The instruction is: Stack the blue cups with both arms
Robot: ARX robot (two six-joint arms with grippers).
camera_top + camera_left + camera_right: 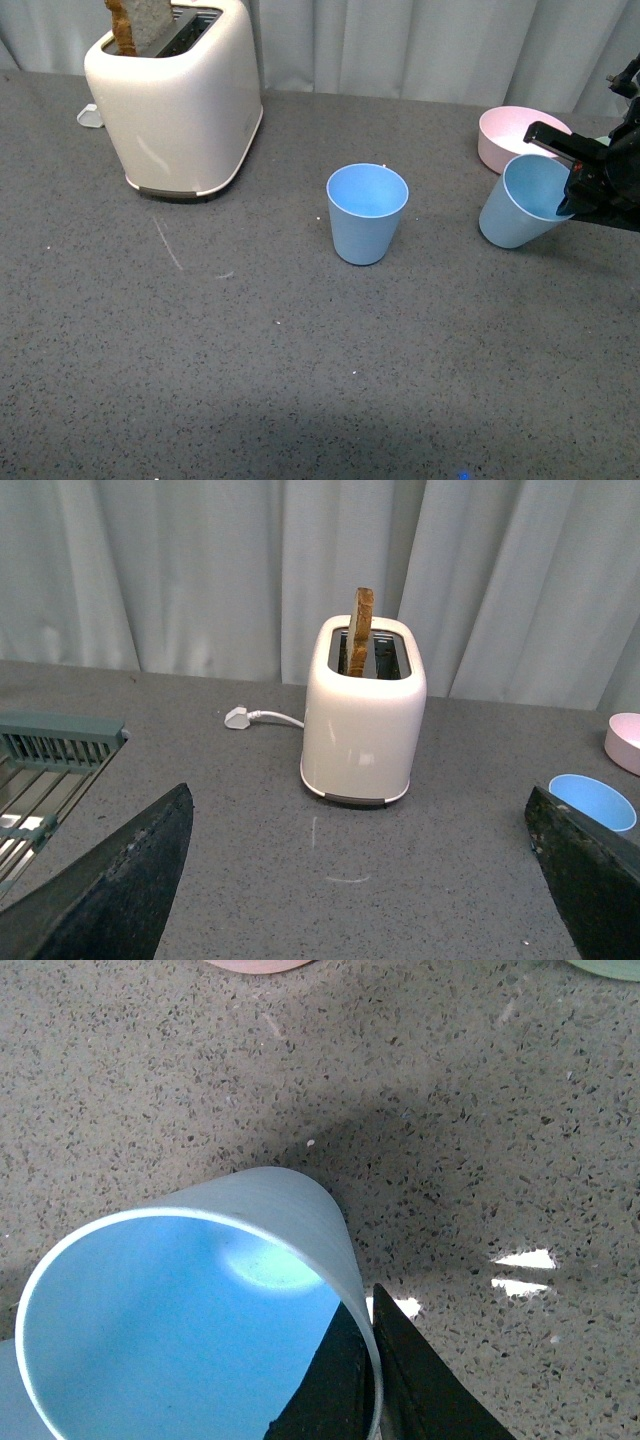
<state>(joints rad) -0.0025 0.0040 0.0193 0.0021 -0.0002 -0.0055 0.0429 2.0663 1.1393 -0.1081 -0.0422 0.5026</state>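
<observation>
One blue cup (366,214) stands upright in the middle of the grey table; its rim also shows in the left wrist view (594,801). My right gripper (580,185) at the far right is shut on the rim of the second blue cup (522,203), which is tilted and lifted a little. In the right wrist view this blue cup (190,1310) fills the lower left of the frame and my right gripper (368,1380) pinches its wall, one finger inside and one outside. My left gripper (360,880) is open and empty, high over the table facing the toaster; it does not show in the front view.
A white toaster (180,95) with a slice of toast stands at the back left, its plug (89,116) beside it. A pink bowl (515,132) sits behind the held cup. A green-grey rack (50,755) lies at the left in the left wrist view. A curtain hangs behind.
</observation>
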